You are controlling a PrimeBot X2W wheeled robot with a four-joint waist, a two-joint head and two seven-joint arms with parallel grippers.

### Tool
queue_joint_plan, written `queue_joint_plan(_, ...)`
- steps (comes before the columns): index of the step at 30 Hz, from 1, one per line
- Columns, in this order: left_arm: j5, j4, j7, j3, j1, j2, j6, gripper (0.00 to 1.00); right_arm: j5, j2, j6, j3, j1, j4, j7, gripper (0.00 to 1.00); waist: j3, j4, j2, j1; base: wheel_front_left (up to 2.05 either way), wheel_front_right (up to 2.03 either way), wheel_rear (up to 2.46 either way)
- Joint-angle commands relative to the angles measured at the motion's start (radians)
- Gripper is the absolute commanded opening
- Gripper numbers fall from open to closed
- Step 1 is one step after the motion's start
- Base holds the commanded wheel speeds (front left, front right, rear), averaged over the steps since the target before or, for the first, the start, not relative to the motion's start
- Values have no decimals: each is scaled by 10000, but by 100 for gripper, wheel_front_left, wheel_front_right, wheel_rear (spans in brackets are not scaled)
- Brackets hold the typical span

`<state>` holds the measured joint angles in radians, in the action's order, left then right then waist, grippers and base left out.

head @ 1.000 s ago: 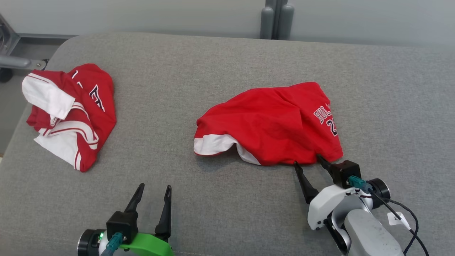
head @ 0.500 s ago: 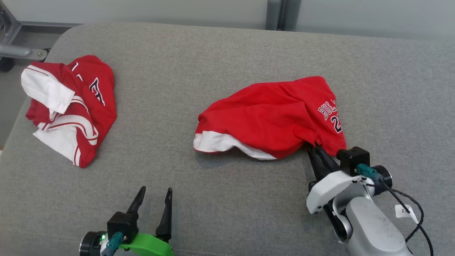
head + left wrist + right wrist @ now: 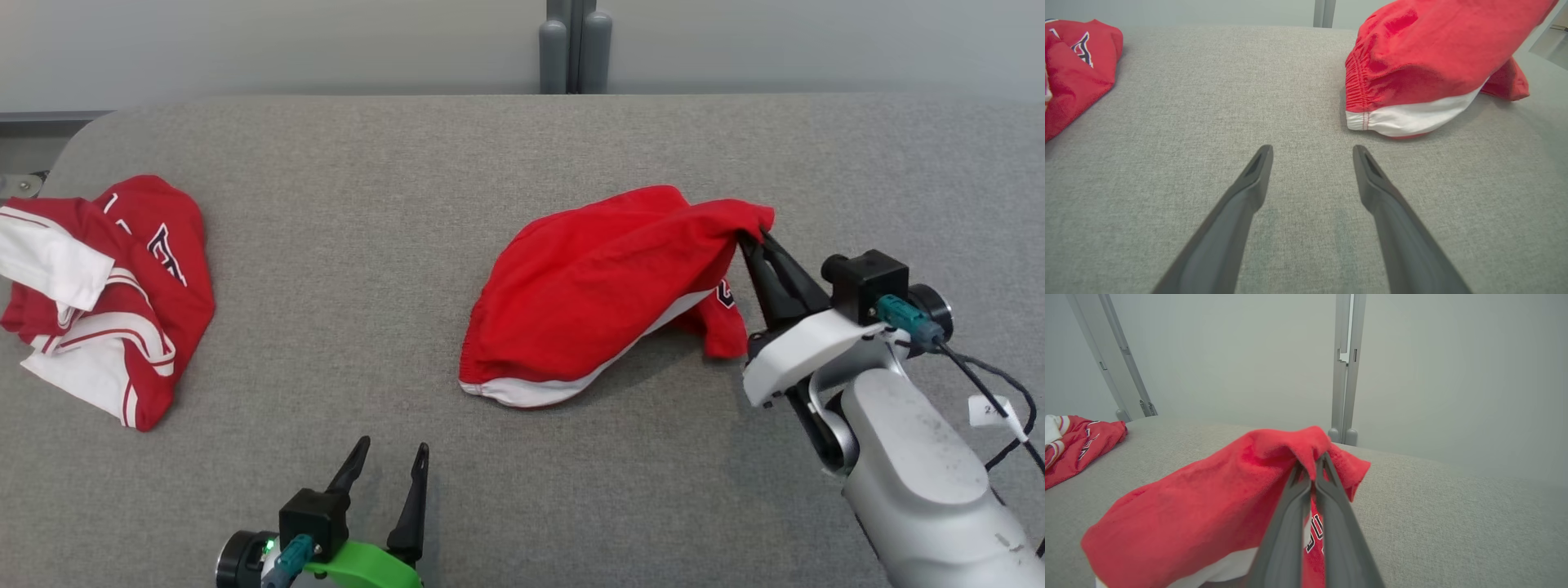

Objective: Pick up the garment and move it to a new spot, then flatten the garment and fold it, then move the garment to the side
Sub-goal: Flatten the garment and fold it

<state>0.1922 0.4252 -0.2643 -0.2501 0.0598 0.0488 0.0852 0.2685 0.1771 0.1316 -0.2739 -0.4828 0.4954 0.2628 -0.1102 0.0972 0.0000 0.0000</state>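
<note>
Grey cushion (image 3: 408, 163) below — our right gripper (image 3: 749, 238) pinches the red shorts (image 3: 588, 294) by an edge, our left gripper (image 3: 393, 446) gapes wide.

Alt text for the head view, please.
The right gripper, shut, holds one edge of the red shorts up off a grey padded surface. The left gripper sits open at the bottom; a second red-and-white garment lies crumpled far left.

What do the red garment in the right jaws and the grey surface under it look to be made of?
Red garment: soft knit cloth, likely cotton or a blend; matte, slightly fuzzy, draping in folds, with a gathered elastic-looking edge and white trim. Grey surface: woven upholstery-type fabric, matte and heathered, its fine weave showing up close; likely padded, going by its rounded corner.
</note>
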Motion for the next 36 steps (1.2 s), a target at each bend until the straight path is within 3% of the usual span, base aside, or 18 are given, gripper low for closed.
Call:
queue_joint_plan(1, 50, -3, -1, -40, 191, 31, 37, 100, -128, 87, -17, 27, -174, 178, 27, 0, -141, 318, 0, 0, 0, 0, 0)
queue_joint_plan(8, -30, 48, -1, -540, 494, 29, 98, 100, -809, 459, -17, 770, -1832, 3151, 21, 0, -595, 1804, 0, 0, 0, 0, 0)
queue_joint_plan(9, -74, 39, -1, -570, 496, 28, 106, 100, -1053, 512, -17, 913, -2041, 3646, 21, 4, -635, 1986, 0, 0, 0, 0, 0)
queue_joint_plan(10, -81, 37, -1, -602, 483, 28, 116, 100, -1257, 590, -17, 1155, -2214, 4141, 11, 39, -682, 2149, 0, 0, 0, 0, 0)
queue_joint_plan(11, -79, 12, -1, -596, 480, 29, 102, 100, -1423, 669, -17, 1519, -2372, 4651, 9, 100, -713, 2300, 0, 0, 0, 0, 0)
queue_joint_plan(15, -45, -71, -1, -500, 309, 28, 39, 100, -2160, 647, -16, 2846, -2695, 5518, 24, 100, -630, 2479, 0, 0, 0, 0, 0)
queue_joint_plan(21, 78, -283, -1, -256, 113, 25, -10, 100, -2660, 86, -17, 3858, -1463, 4224, 26, 100, -263, 1528, 0, 0, 0, 0, 0)
queue_joint_plan(36, 331, -457, -1, -445, 1055, 31, 143, 100, -1868, -672, -17, 3098, 2013, 877, 30, 100, -100, -1507, 0, 0, 0, 0, 0)
